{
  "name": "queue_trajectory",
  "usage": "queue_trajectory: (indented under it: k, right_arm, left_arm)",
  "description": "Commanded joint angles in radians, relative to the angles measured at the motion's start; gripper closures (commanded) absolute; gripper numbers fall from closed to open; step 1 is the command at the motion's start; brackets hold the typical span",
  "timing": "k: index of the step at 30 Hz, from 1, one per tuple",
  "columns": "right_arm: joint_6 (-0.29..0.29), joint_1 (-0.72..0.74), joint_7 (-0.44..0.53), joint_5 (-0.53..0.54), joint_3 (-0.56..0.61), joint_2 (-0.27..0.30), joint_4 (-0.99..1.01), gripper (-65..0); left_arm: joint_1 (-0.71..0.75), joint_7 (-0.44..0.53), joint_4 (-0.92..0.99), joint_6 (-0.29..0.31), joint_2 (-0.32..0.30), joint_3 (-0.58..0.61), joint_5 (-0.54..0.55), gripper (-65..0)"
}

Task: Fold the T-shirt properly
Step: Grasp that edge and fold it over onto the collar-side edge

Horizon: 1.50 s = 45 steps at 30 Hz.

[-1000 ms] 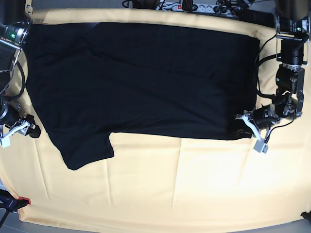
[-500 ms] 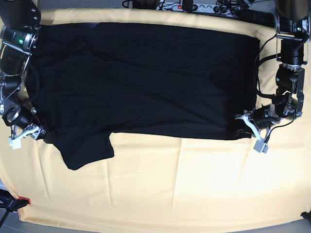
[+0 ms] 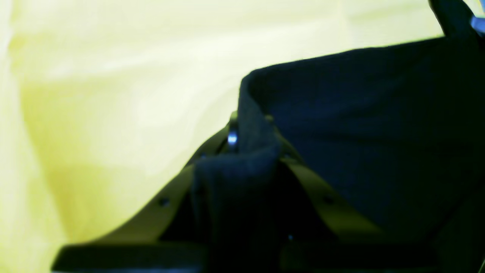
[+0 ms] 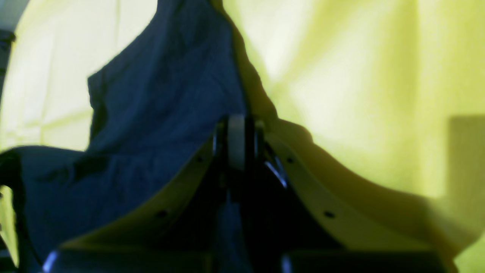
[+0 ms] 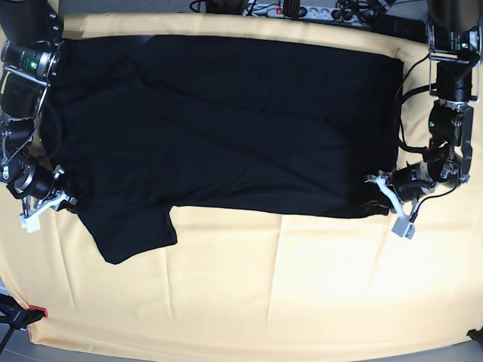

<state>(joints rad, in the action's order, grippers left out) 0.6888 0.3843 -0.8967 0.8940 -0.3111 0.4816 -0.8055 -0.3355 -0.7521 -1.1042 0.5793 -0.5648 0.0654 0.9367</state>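
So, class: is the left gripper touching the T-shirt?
Touching. The left wrist view shows the left gripper shut on a bunched fold of T-shirt.

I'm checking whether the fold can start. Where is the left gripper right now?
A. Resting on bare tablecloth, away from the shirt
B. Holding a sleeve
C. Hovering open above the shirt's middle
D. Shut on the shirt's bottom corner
D: the left gripper is shut on a bunched corner of the T-shirt, at its hem corner in the base view.
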Motion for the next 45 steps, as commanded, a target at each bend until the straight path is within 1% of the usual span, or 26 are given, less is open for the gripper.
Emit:
queue_trajectory:
  k: [1, 3, 6, 9, 13, 17, 19, 23, 28, 31, 35, 39, 45]
  right_arm:
    - [0.009, 0.027, 0.015, 0.022, -0.003, 0.024, -0.045, 0.0]
    - [0.009, 0.018, 0.011, 0.022, 0.001, 0.027, -0.100, 0.0]
    - [0.009, -0.020, 0.012, 0.018, 0.043, 0.047, -0.187, 0.0]
    - [0.009, -0.072, 0.016, 0.008, 0.105, 0.060, -0.268, 0.0]
    - [0.009, -0.127, 0.050, -0.063, 0.149, 0.077, -0.385, 0.0]
    - [0.009, -0.182, 0.050, -0.060, 0.153, 0.127, -0.490, 0.0]
    - [0.009, -0.206, 0.051, -0.060, 0.153, 0.148, -0.532, 0.0]
    - [0.009, -0.238, 0.051, -0.056, 0.153, 0.166, -0.592, 0.0]
    - [0.009, -0.274, 0.047, -0.053, 0.153, 0.185, -0.649, 0.0]
    - [0.009, -0.307, 0.046, -0.055, 0.153, 0.204, -0.702, 0.0]
    - [0.009, -0.351, 0.045, -0.057, 0.153, 0.248, -0.729, 0.0]
    - [0.009, -0.371, 0.043, -0.056, 0.153, 0.274, -0.729, 0.0]
    - [0.009, -0.391, 0.019, -0.057, 0.153, 0.326, -0.729, 0.0]
  left_arm:
    - [-0.031, 0.019, -0.014, 0.027, -0.018, -0.010, 0.033, 0.0]
    - [-0.031, 0.019, -0.014, 0.064, -0.018, -0.010, 0.048, 0.0]
    - [-0.027, 0.020, -0.014, 0.117, -0.017, -0.010, 0.048, 0.0]
    - [-0.027, 0.019, -0.014, 0.119, -0.017, -0.010, 0.053, 0.0]
    - [-0.027, 0.007, -0.016, 0.119, -0.020, -0.010, 0.101, 0.0]
    - [-0.027, -0.008, -0.020, 0.119, -0.032, -0.010, 0.131, 0.0]
    - [-0.027, -0.023, -0.025, 0.119, -0.040, -0.010, 0.169, 0.0]
    - [-0.024, -0.145, -0.093, 0.119, -0.057, -0.010, 0.282, 0.0]
    - [-0.012, -0.279, -0.217, 0.119, -0.065, -0.010, 0.370, 0.0]
    - [0.016, -0.343, -0.280, 0.119, -0.087, -0.010, 0.426, 0.0]
    - [0.064, -0.345, -0.333, 0.119, -0.138, -0.010, 0.434, 0.0]
    - [0.098, -0.345, -0.335, 0.119, -0.185, -0.010, 0.435, 0.0]
    - [0.125, -0.349, -0.335, 0.119, -0.234, -0.010, 0.433, 0.0]
